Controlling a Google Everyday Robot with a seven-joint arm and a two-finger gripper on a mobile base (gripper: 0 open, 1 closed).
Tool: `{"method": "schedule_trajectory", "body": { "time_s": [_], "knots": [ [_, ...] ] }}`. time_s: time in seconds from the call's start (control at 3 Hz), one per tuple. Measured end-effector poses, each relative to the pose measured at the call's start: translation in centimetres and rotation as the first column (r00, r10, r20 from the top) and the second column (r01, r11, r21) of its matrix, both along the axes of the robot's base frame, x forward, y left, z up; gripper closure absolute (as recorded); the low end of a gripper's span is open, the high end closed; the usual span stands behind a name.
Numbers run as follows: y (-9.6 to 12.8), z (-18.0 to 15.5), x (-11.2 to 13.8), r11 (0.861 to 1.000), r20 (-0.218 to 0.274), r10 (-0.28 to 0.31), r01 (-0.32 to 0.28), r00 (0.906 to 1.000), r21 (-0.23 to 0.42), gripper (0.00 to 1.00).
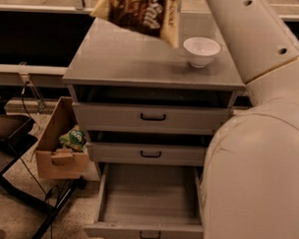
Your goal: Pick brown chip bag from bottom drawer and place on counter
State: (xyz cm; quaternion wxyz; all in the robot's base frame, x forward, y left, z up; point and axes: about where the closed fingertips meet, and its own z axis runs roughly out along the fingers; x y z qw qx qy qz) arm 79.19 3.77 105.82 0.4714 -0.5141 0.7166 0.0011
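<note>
We do not see the gripper: it lies beyond the top edge of the camera view, at about 12 o'clock, above the point where the bag is cut off, so we cannot tell how wide it stands or what it has hold of.

Just below that edge we count one brown chip bag [138, 13], tilted, its dark middle with white script facing us and a pale yellow end pointing down toward 5 o'clock. It is over the rear part of the counter [132, 62]; we cannot tell whether its lowest corner touches the surface.

At 4 o'clock from the bag, near but apart from it, one white bowl [201, 50] stands upright on the counter.

At 6 o'clock we count three grey drawers, each with one black handle: the top drawer [115, 118], the middle drawer [187, 155], and the bottom drawer [146, 200], which is pulled out farthest so that we look down onto its grey floor.

At 9 o'clock from the drawers, beside the cabinet, one cardboard box [62, 162] holds one green snack bag [73, 137].

At 3 o'clock one cream robot arm [256, 159] fills the right side, covering the right ends of the lower drawers and rising toward the top edge.
</note>
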Motion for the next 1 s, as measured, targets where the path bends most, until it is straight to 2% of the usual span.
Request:
{"method": "schedule_trajectory", "body": {
  "time_s": [0.33, 0.67, 1.0],
  "knots": [
    [4.5, -6.8, 2.1, 0.988, 0.006, 0.068, -0.068, 0.9977, 0.135, 1.00],
    [7.0, -9.7, 4.2, 0.966, 0.038, 0.088, -0.095, 0.9954, 0.241, 1.00],
    [7.2, -9.5, 4.2, 0.966, 0.043, 0.086, -0.094, 0.9954, 0.241, 0.74]
  ]
}}
